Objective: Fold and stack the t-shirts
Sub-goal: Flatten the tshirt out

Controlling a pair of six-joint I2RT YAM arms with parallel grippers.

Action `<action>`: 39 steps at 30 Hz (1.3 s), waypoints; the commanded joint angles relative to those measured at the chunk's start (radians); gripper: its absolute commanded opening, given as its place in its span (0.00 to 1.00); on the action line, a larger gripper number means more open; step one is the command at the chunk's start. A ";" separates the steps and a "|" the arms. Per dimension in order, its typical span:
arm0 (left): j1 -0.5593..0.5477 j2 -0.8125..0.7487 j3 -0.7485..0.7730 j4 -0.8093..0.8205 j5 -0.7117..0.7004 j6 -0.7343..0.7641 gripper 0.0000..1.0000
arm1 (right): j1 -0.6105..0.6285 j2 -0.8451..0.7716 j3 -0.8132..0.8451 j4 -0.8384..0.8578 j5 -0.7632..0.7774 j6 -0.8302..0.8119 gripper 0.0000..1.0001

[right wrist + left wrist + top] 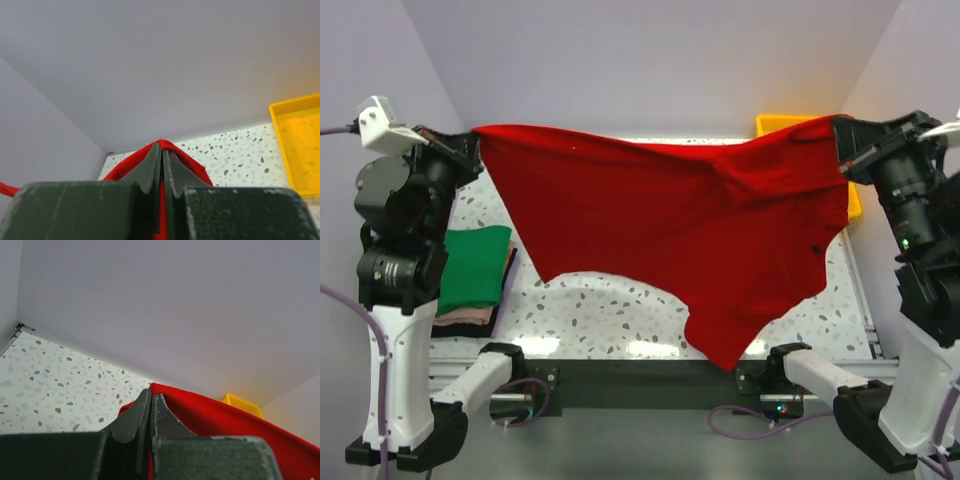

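The red t-shirt (660,220) is noted as soft, matt cloth, creased where it hangs. The green t-shirt (475,265) is recorded likewise as matt cloth. The table (610,310) is surfaced smooth, speckled and faintly glossy. The yellow tray (300,145) is judged smooth plastic. The fingers (132,422) of the left gripper (151,396) are finished dark and matt.

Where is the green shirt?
In the top view, the green t-shirt lies folded on a stack at the table's left side, between the left arm and the hanging red t-shirt.
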 commanded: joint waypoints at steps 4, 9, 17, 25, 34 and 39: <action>0.005 0.198 -0.013 0.177 -0.014 -0.012 0.00 | 0.000 0.172 -0.106 0.221 -0.059 -0.004 0.00; 0.007 0.407 0.058 0.353 -0.042 0.000 0.00 | 0.000 0.364 -0.059 0.370 -0.105 0.028 0.00; 0.051 0.774 0.429 0.427 0.052 -0.005 0.00 | -0.003 0.747 0.381 0.416 -0.100 0.042 0.00; 0.100 0.902 0.643 0.449 0.129 -0.006 0.00 | -0.038 0.723 0.372 0.525 -0.065 0.053 0.00; 0.100 0.655 -0.042 0.591 0.204 -0.068 0.00 | -0.068 0.439 -0.390 0.559 -0.082 0.120 0.00; 0.100 0.511 -0.515 0.656 0.196 -0.164 0.00 | -0.074 0.231 -0.866 0.566 -0.031 0.110 0.00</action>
